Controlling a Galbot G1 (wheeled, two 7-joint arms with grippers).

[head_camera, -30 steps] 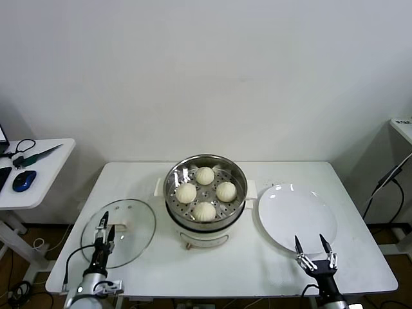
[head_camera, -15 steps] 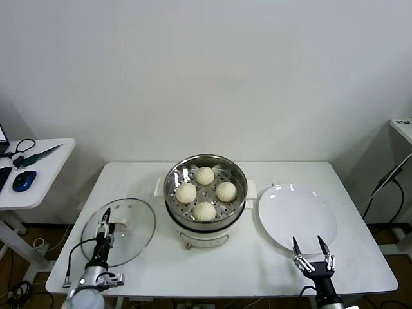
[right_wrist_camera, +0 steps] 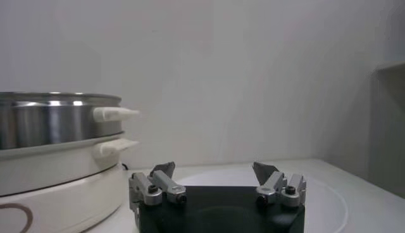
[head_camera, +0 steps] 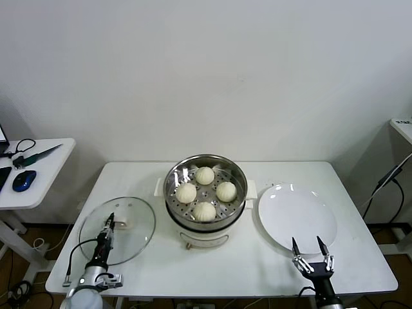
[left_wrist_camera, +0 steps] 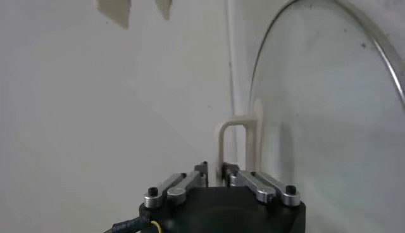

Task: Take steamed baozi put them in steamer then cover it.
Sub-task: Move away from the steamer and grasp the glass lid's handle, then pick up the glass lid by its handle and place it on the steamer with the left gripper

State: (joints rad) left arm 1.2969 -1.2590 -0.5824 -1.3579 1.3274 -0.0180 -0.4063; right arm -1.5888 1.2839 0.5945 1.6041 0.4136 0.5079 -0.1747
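Both left gripper (head_camera: 110, 223) jaws pinch the cover (head_camera: 118, 230) handle.

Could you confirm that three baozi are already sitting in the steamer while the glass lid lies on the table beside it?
Not quite: the head view shows four baozi in the steamer, not three. The glass lid does lie on the table beside it.

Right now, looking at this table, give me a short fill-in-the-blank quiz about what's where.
1. The shiny round steel steamer holds ____ pleated white dough buns.
2. The clear glass lid lies on the table on the steamer's ____ side.
3. The flat white plate holds ____.
4. The right tool, near the plate, has its fingers ____.

Missing words: four; left; nothing; open
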